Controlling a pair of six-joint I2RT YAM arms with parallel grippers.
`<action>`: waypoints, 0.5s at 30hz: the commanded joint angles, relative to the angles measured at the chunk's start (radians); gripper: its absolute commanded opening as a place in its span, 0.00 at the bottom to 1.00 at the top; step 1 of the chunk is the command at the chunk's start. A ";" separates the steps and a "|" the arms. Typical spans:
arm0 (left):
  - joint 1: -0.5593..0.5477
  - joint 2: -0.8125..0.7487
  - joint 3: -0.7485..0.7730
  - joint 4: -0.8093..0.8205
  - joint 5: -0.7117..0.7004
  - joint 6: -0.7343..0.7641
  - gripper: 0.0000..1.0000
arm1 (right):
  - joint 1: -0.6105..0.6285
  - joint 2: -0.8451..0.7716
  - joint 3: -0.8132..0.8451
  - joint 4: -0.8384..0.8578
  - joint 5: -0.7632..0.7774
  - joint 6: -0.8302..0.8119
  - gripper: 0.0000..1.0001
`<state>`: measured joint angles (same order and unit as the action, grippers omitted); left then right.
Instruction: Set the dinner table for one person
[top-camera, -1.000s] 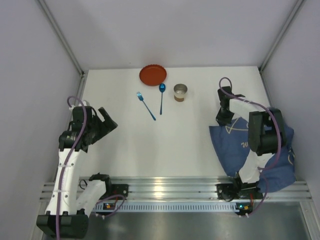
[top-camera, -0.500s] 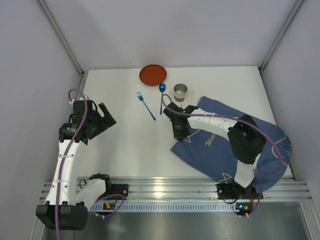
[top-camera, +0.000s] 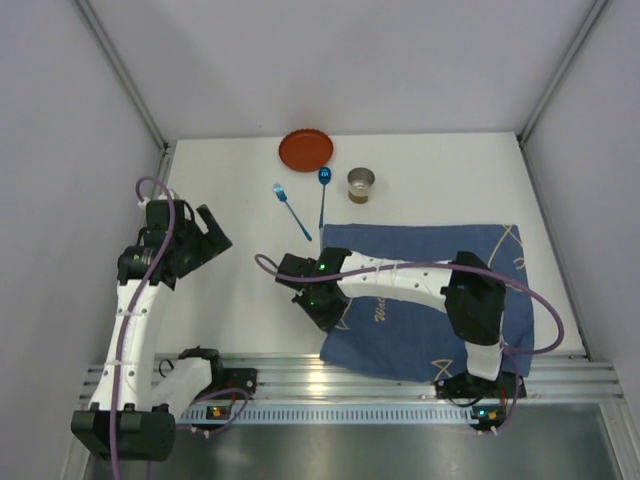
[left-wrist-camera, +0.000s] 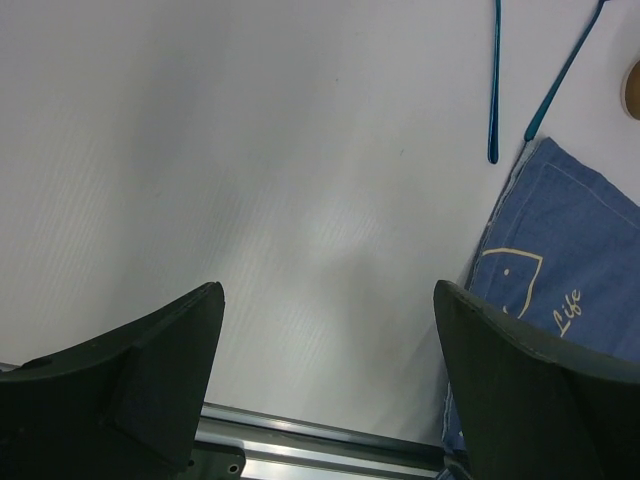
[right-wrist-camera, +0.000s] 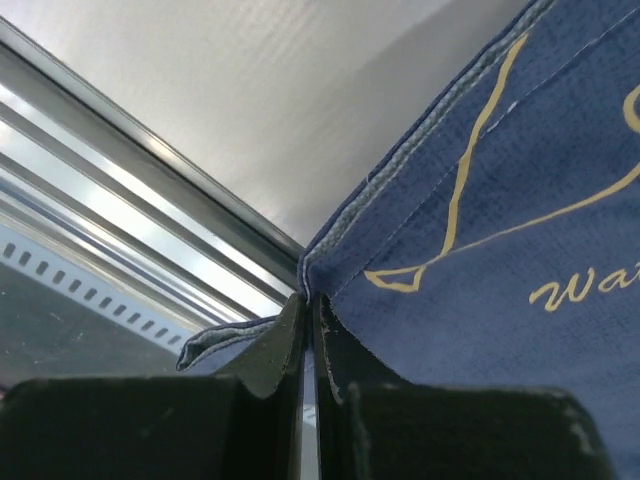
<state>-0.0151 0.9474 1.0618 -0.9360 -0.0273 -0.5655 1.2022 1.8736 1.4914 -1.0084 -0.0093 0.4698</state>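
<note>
The white dinner table (top-camera: 240, 300) fills the top view. A dark blue placemat (top-camera: 430, 300) with pale fish drawings lies spread over its right half, its near edge at the metal rail. My right gripper (top-camera: 325, 312) is shut on the placemat's near left corner (right-wrist-camera: 330, 270), low over the table's front. A red plate (top-camera: 306, 150), a blue fork (top-camera: 292, 211), a blue spoon (top-camera: 323, 195) and a small cup (top-camera: 361, 183) sit at the back. My left gripper (top-camera: 212, 240) is open and empty at the left, over bare table (left-wrist-camera: 300, 200).
The metal rail (top-camera: 330, 375) runs along the table's near edge and shows in the right wrist view (right-wrist-camera: 120, 200). Grey walls enclose the table at the left, back and right. The placemat (left-wrist-camera: 560, 280) and the cutlery handles (left-wrist-camera: 494, 90) show at the right of the left wrist view.
My right gripper has dragged the placemat from the right edge leftward and toward the front, and it now lies spread flat. The left arm has barely moved.
</note>
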 joint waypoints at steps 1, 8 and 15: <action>-0.003 -0.001 0.000 0.040 -0.010 0.012 0.91 | 0.031 0.044 0.136 -0.013 0.000 -0.077 0.00; -0.005 0.002 0.027 0.032 0.007 0.012 0.91 | 0.039 0.023 0.279 -0.059 0.118 -0.132 1.00; -0.123 0.077 -0.003 0.147 0.090 0.015 0.91 | -0.154 -0.278 0.000 -0.067 0.259 -0.053 1.00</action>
<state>-0.0673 0.9909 1.0618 -0.8883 0.0292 -0.5659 1.1553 1.7515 1.5612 -1.0397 0.1421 0.3744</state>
